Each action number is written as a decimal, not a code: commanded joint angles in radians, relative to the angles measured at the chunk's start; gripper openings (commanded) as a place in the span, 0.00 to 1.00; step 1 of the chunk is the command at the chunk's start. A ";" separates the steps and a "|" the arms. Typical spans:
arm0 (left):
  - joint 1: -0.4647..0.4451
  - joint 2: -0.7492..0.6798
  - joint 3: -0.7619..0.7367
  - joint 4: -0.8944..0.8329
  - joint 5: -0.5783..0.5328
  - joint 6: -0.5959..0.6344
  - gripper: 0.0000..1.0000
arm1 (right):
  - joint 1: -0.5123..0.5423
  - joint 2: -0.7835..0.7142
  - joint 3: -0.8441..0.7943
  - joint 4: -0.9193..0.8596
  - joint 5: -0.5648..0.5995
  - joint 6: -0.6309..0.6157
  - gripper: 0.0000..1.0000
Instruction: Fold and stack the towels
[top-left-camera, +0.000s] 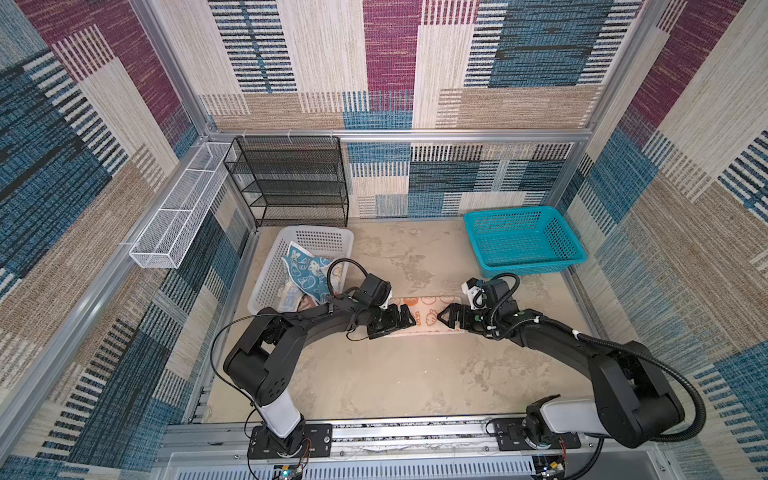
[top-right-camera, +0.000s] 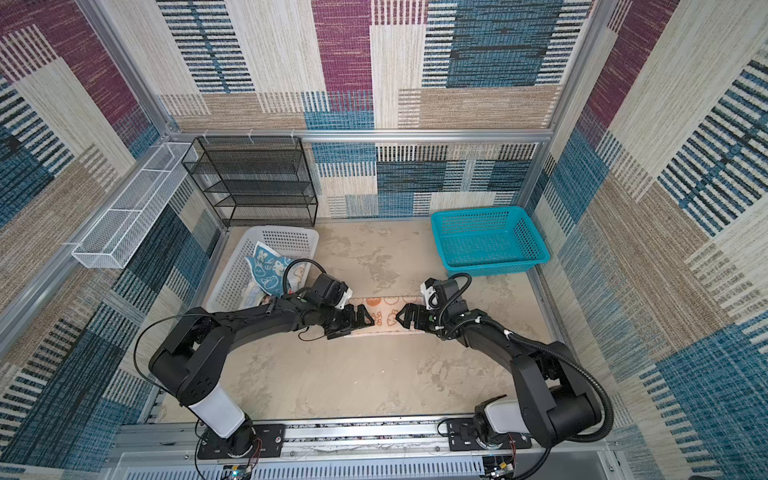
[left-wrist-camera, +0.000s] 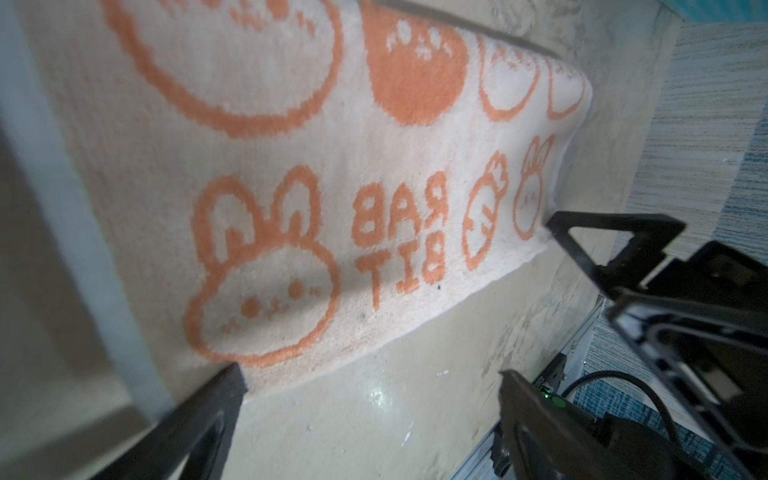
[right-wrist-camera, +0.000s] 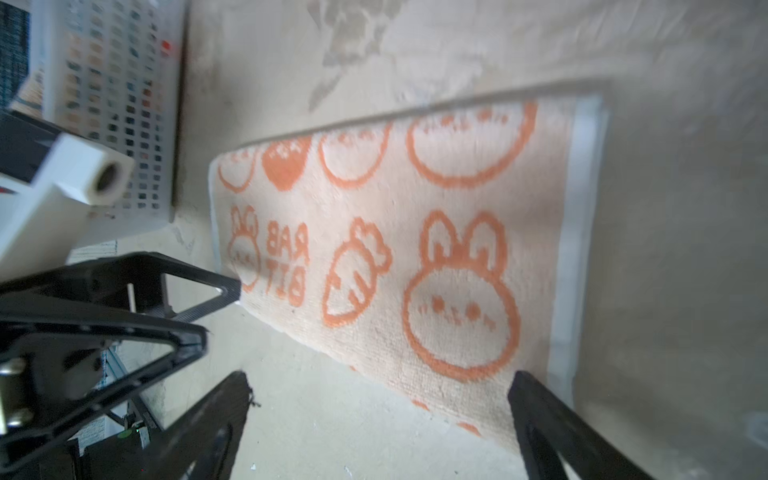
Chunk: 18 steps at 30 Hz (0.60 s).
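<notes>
- Standing wide open and empty, left gripper and right gripper flank the orange rabbit towel, a folded strip mid-tabletop.
- Terry looks soft, light and limp; pinch both layers at the end corners.
- Blue rabbit towel is crumpled in the white basket, far-left corner.

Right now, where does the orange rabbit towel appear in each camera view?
Top view: orange rabbit towel mid-table, right of the white basket.
Top view: again mid-table, right of that basket.
Left wrist: fills most of the picture.
Right wrist: covers the middle.
Shared landmark: the white basket, in both top views and the right wrist view.
</notes>
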 joint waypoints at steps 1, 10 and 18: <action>-0.001 -0.023 0.043 -0.065 -0.015 0.055 0.99 | -0.030 -0.034 0.046 -0.071 0.064 -0.054 0.99; -0.017 0.018 0.236 -0.102 0.009 0.052 0.99 | -0.120 0.085 0.063 -0.048 0.017 -0.091 0.99; -0.044 0.183 0.290 -0.044 0.056 0.033 0.99 | -0.120 0.167 0.037 0.023 -0.004 -0.089 0.87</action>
